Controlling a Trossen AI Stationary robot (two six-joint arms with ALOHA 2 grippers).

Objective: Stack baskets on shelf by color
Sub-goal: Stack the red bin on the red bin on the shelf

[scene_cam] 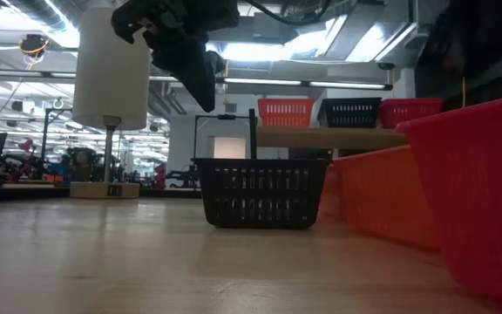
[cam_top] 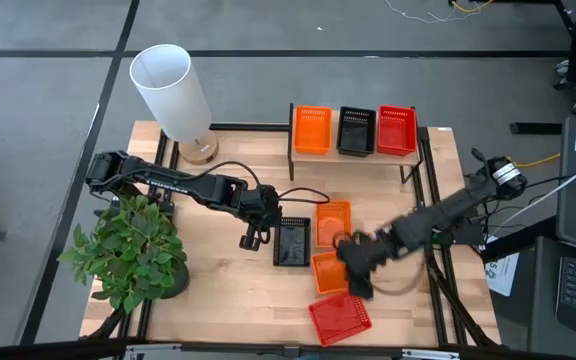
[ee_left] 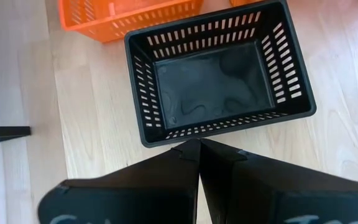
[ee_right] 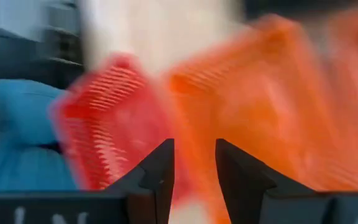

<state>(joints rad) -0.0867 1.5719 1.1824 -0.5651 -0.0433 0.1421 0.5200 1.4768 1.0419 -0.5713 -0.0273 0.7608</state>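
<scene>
The right gripper [cam_top: 353, 262], fingers apart, moved quickly over a loose orange basket [cam_top: 330, 271]; the left gripper [cam_top: 251, 238] waited closed beside a black basket [cam_top: 291, 242].

Seen from straight above in the high view, far enough off to take in the whole table [cam_top: 218, 290] and shelf [cam_top: 353, 160]. Set at tabletop height in the low view, facing level across the wood toward the room, close to the black basket [scene_cam: 260, 192]. Looking steeply down in the left wrist view, near that same black basket [ee_left: 219, 71]. Blurred in the right wrist view, close over a red basket [ee_right: 114, 118] and an orange basket [ee_right: 260, 99].
</scene>
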